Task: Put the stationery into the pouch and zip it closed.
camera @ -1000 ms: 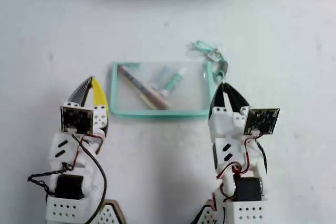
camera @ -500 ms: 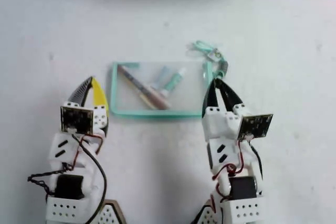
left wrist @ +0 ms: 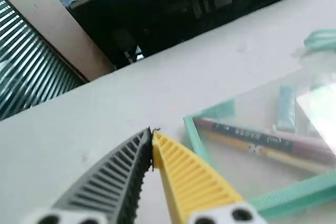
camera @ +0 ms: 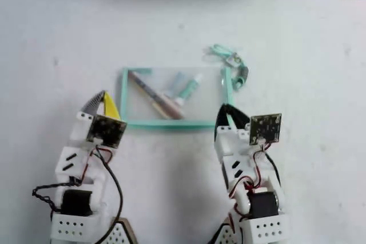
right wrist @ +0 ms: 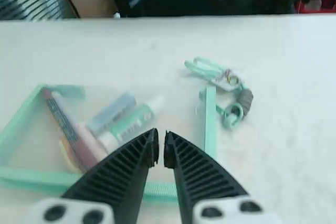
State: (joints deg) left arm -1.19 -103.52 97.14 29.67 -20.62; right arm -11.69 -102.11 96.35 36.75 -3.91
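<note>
Our right gripper (camera: 226, 108), pressed together, sits nearest the right end of the pouch (camera: 171, 123), which lies crosswise ahead; our left gripper (camera: 103, 96) is likewise closed.

**No Legible Print on the Table**

Nothing here can be read. In the left wrist view, a row of small pale marks runs along the dark pencil (left wrist: 262, 136) inside the clear pouch (left wrist: 195, 139), but they are too small to make out. In the right wrist view, a little pale tag (right wrist: 229, 78) on the teal cord (right wrist: 202, 66) beside the pouch shows nothing legible either.
</note>
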